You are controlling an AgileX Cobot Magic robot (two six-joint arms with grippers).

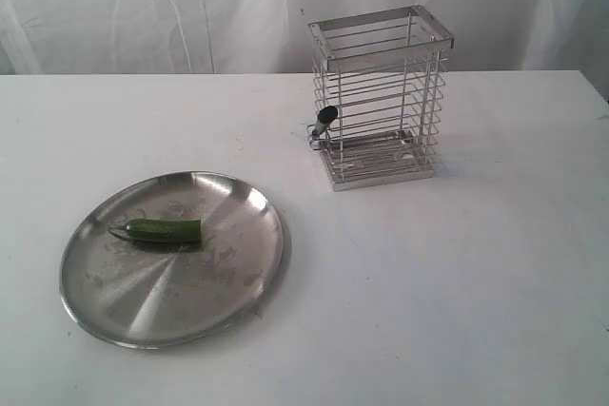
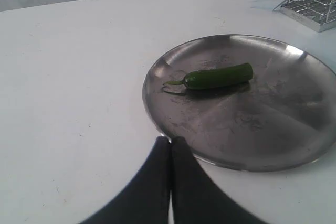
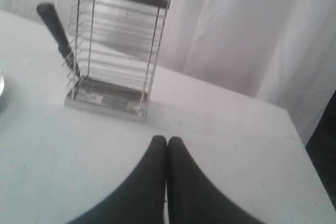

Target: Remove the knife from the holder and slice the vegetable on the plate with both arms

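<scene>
The dark green vegetable [image 1: 162, 230] [image 2: 218, 76] lies on the round steel plate [image 1: 228, 263] [image 2: 273, 129] at the front left of the white table. The silver wire holder [image 1: 381, 102] [image 3: 113, 51] stands at the back, right of centre. The knife's black handle [image 1: 324, 119] [image 3: 55, 27] sticks out slanting through the holder's side; its blade is mostly hidden among the bars. My left gripper [image 2: 170, 140] is shut and empty, hovering well back from the plate. My right gripper [image 3: 167, 140] is shut and empty, some way in front of the holder. Neither arm shows in the exterior view.
A white curtain hangs behind the table. The table's far right edge [image 3: 294, 124] shows in the right wrist view. White tabletop lies between the plate and the holder.
</scene>
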